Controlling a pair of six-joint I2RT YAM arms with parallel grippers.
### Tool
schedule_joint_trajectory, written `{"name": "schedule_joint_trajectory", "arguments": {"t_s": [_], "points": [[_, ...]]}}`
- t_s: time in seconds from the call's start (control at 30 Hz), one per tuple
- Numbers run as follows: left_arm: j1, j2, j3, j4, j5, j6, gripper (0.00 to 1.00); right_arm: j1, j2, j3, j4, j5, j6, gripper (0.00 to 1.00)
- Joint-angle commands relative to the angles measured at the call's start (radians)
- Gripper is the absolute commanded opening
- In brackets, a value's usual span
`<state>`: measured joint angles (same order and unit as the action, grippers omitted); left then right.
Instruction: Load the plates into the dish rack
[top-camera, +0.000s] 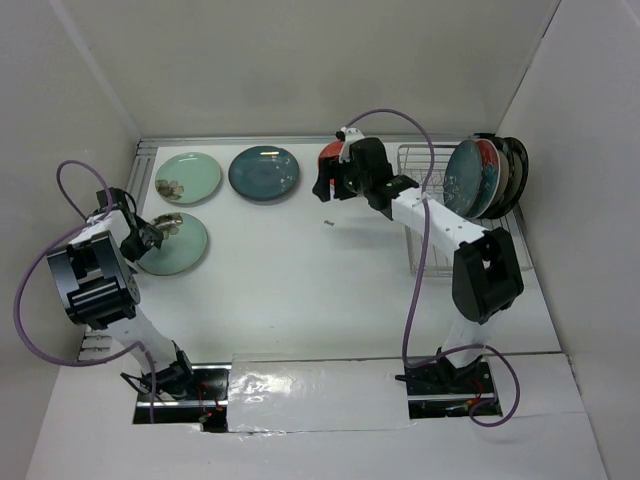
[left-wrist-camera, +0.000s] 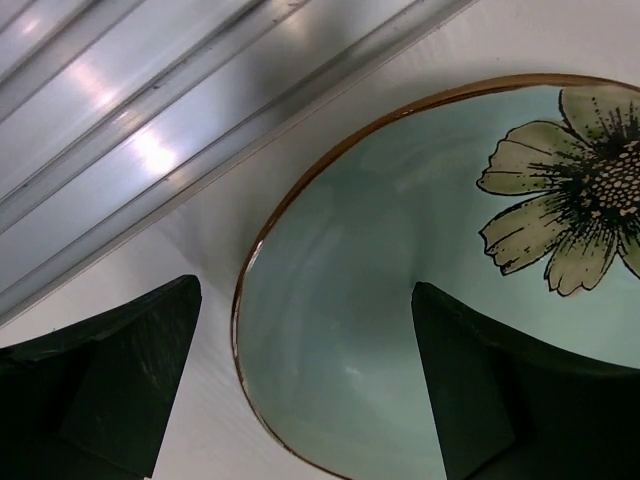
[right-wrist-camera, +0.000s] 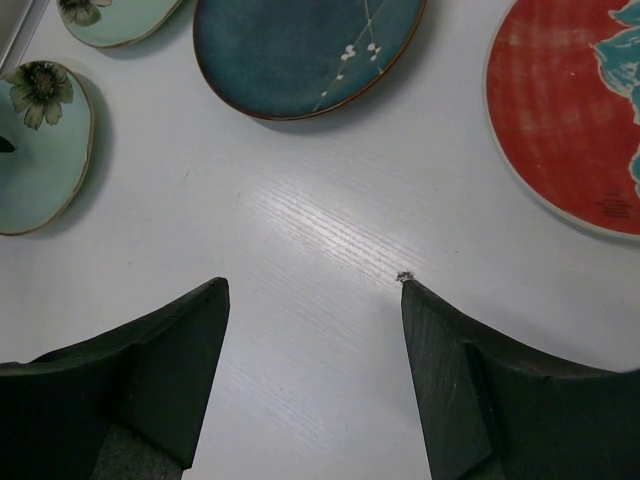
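Plates (top-camera: 487, 178) stood on edge in the dish rack (top-camera: 425, 200), off to the right of both grippers' fingers. The left gripper (left-wrist-camera: 303, 292) was spread wide across the rim of a mint flower plate (left-wrist-camera: 380, 230), one finger outside it, the other over its well (contact could not be told). The right gripper (right-wrist-camera: 312, 285), fingers apart and empty, hung above the table (right-wrist-camera: 300, 230), with the dark teal plate (right-wrist-camera: 300, 50) straight ahead and the red plate (right-wrist-camera: 570, 110) beyond its right finger.
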<state>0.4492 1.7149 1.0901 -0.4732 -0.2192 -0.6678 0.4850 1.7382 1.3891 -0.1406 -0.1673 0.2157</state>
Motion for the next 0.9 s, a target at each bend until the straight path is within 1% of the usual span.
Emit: {"name": "schedule_joint_trajectory", "arguments": {"t_s": [0.0,0.17,0.23,0.37,0.4,0.47,0.5,0.53,0.6,0.7,0.73,0.77,0.87], "points": [[0.005,0.051,0.05,0.005,0.064,0.056,0.99,0.015,0.011,0.027,0.035,-0.028,-0.019,0.76],[0.005,0.064,0.021,0.042,0.135,0.076,0.98,0.026,0.011,0.005,0.026,-0.028,-0.029,0.76],[-0.018,0.064,0.008,0.042,0.146,0.089,0.97,0.026,0.011,0.005,0.026,-0.028,-0.029,0.76],[-0.076,0.054,-0.013,0.042,0.146,0.111,0.87,0.035,0.011,0.005,0.026,-0.028,-0.029,0.76],[-0.089,0.045,-0.025,0.042,0.155,0.12,0.81,0.044,0.011,0.005,0.026,-0.028,-0.029,0.76],[-0.127,0.035,-0.048,0.031,0.155,0.129,0.73,0.053,0.02,0.005,0.026,-0.037,-0.029,0.76],[-0.141,0.025,-0.058,0.031,0.155,0.129,0.66,0.053,0.02,0.016,0.026,-0.037,-0.029,0.76],[-0.17,0.025,-0.073,0.019,0.155,0.129,0.51,0.053,0.02,0.016,0.026,-0.037,-0.029,0.76],[-0.196,0.025,-0.084,-0.004,0.138,0.139,0.37,0.064,0.029,0.025,0.026,-0.037,-0.029,0.76],[-0.231,0.014,-0.107,-0.025,0.129,0.158,0.19,0.082,0.029,0.025,0.026,-0.037,-0.029,0.76],[-0.247,0.014,-0.107,-0.025,0.138,0.158,0.19,0.083,0.029,0.025,0.026,-0.037,-0.029,0.76],[-0.247,0.014,-0.119,-0.034,0.138,0.158,0.14,0.083,0.029,0.025,0.016,-0.037,-0.029,0.76],[-0.285,0.003,-0.142,-0.035,0.156,0.178,0.06,0.083,0.029,0.025,0.016,-0.037,-0.029,0.76]]}}
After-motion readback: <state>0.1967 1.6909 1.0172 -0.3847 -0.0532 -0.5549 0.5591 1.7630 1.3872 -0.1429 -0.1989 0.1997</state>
